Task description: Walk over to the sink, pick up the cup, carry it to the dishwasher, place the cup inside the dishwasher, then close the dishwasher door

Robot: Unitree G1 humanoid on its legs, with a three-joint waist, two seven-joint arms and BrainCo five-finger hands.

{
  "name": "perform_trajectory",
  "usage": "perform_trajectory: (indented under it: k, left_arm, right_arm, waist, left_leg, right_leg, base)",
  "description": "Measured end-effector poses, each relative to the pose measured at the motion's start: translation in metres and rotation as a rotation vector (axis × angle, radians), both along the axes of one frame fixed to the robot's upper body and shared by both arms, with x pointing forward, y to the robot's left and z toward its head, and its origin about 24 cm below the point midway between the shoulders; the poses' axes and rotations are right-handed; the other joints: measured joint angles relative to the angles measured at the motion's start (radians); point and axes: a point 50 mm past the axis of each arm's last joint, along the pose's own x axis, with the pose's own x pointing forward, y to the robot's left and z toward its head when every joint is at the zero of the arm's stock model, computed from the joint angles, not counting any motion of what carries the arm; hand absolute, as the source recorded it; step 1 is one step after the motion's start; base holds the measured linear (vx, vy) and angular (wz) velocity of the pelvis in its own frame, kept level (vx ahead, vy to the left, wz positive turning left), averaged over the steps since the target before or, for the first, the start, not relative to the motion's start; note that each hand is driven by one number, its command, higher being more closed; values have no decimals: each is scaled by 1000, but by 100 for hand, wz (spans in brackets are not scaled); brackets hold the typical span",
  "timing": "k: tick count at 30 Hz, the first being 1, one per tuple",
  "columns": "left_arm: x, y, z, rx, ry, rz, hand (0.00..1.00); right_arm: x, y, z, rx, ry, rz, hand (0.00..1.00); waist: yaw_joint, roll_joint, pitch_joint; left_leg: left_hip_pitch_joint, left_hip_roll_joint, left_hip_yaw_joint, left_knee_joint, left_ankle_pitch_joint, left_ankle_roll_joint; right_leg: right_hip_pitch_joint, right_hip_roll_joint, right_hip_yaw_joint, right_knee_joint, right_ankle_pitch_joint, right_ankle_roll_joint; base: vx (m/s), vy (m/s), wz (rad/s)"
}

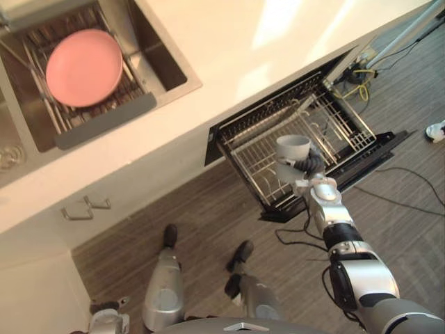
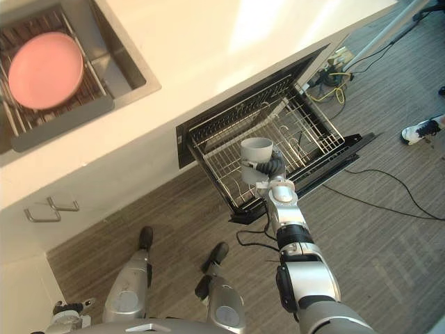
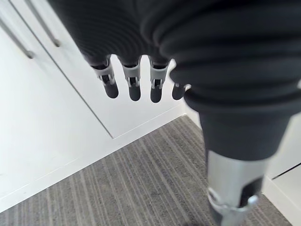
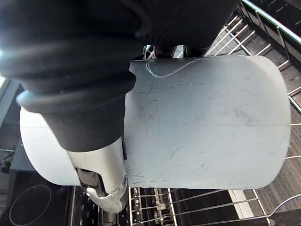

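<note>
Right robot hand, fingers curled round the grey cup, above the pulled-out dishwasher rack; an off-centre release could tip it across the wires.

One cup, one pink plate, one dishwasher, two cabinet handles

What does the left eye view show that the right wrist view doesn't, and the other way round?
Left eye view: the pink plate in the sink, the counter and the open dishwasher door. Right wrist view: fine scratches on the cup wall, seen from close. Both: the right hand curled round the cup over the dishwasher rack.
</note>
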Motion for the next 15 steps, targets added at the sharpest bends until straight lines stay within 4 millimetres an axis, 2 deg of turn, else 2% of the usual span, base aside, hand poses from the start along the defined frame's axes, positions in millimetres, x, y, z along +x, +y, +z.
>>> perform_trajectory:
  k: [3, 6, 12, 15]
  left_arm:
    - [2, 0, 1, 19, -3, -2, 0]
    - [6, -3, 0, 10, -15, -4, 0]
    - [26, -26, -2, -104, -155, 92, 0]
    - [50, -38, 4, -182, -326, 216, 0]
  right_arm:
    - [8, -3, 18, -24, -38, 6, 100]
    - [19, 0, 40, -82, -58, 39, 100]
    - [28, -7, 47, -120, 4, 18, 100]
    - [31, -7, 54, -124, 6, 11, 100]
  waist:
    - [10, 0, 21]
    - [25, 13, 45]
    - [40, 39, 71]
    - [45, 58, 85]
  left_leg:
    - [-39, -4, -12, 16, 0, 2]
    - [-72, -10, -10, 26, 5, 7]
    - [-121, -23, -21, -17, 50, 14]
    - [-143, -33, -40, -48, 80, 18]
  right_leg:
    - [-34, -10, 32, 18, -4, 6]
    - [-71, -15, 46, 31, -4, 5]
    - [-146, -36, 42, 61, -5, 4]
    - [-181, -51, 23, 90, -13, 1]
  base:
    - [-21, 50, 7]
    - [-48, 29, -5]
    - [-33, 20, 4]
    - [-13, 5, 16]
